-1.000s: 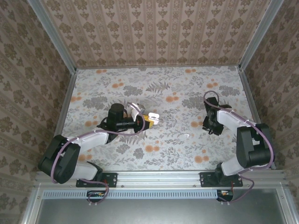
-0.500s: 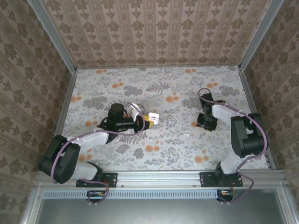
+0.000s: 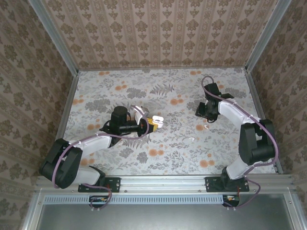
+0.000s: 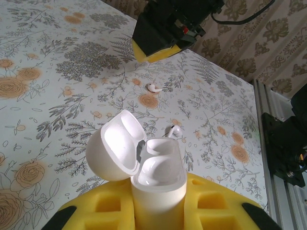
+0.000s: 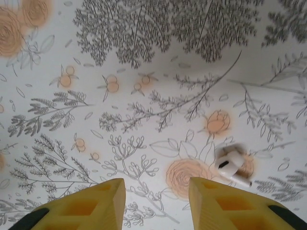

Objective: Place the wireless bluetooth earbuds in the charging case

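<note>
Grips the charging case [image 4: 158, 184] in the left claw [image 4: 158, 213], yellow pads [image 4: 213, 206] clamped against its white body from both sides. Holds the case upright, with the lid [image 4: 115, 148] hinged open and leaning left in the left wrist view, its pale inside facing the camera. From above, left claw [image 3: 151, 123] left of centre on the floral tabletop [image 3: 120, 91], with the case [image 3: 157, 119] at its tip and pointed toward the right arm; cannot tell there whether the case touches the surface. Poises the right claw [image 5: 156, 199] low over the tabletop, its two yellow fingers [image 5: 91, 206] spread apart with printed leaves and an orange flower between them. Both earbuds out of the case, lying on the tabletop between the two claws and well apart from each other. Farther earbud [image 5: 232, 165] on its side, stem pointing down and right, slightly blurred, just beyond the finger on the right side of the right wrist view and not touching it; from above [image 3: 205, 127], just in front of the right claw [image 3: 203, 111]. Nearer earbud [image 4: 173, 130] lying beyond the open case in the left wrist view, near it but apart; from above [image 3: 192, 139], between the case and the right arm's base.
</note>
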### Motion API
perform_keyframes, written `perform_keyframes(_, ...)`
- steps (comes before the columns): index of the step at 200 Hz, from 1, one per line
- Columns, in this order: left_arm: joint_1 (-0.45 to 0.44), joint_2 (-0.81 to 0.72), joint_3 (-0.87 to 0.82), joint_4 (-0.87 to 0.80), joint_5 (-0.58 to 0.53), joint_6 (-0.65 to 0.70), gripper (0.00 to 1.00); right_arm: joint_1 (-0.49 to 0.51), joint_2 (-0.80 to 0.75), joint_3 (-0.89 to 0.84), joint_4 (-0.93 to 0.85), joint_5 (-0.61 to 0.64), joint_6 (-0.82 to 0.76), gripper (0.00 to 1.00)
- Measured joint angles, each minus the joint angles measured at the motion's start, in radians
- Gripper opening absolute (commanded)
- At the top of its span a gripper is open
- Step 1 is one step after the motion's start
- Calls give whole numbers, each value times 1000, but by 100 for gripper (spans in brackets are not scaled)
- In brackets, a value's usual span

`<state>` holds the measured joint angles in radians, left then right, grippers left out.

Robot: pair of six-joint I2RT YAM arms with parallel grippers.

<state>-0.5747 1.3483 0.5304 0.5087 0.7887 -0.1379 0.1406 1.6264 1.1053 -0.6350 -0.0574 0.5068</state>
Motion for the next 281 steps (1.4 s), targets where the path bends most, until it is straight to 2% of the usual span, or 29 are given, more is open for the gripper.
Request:
perform_keyframes(53, 0, 0, 0, -5, 0, 3, 0, -84, 92, -58, 20, -4, -40, 44)
perform_keyframes(116, 0, 0, 0, -8, 0, 4, 0, -91, 76, -137, 106, -89, -26, 44)
perform_keyframes(163, 0, 0, 0, -8, 0, 4, 0, -91, 44, -178, 143, -108, 24, 44)
perform_keyframes(238, 0, 0, 0, -8, 0, 4, 0, -83, -21, -181, 54, -138, 100, 45)
perform_keyframes(281, 0, 0, 0, -8, 0, 4, 0, -83, -45, -143, -16, -100, 89, 45)
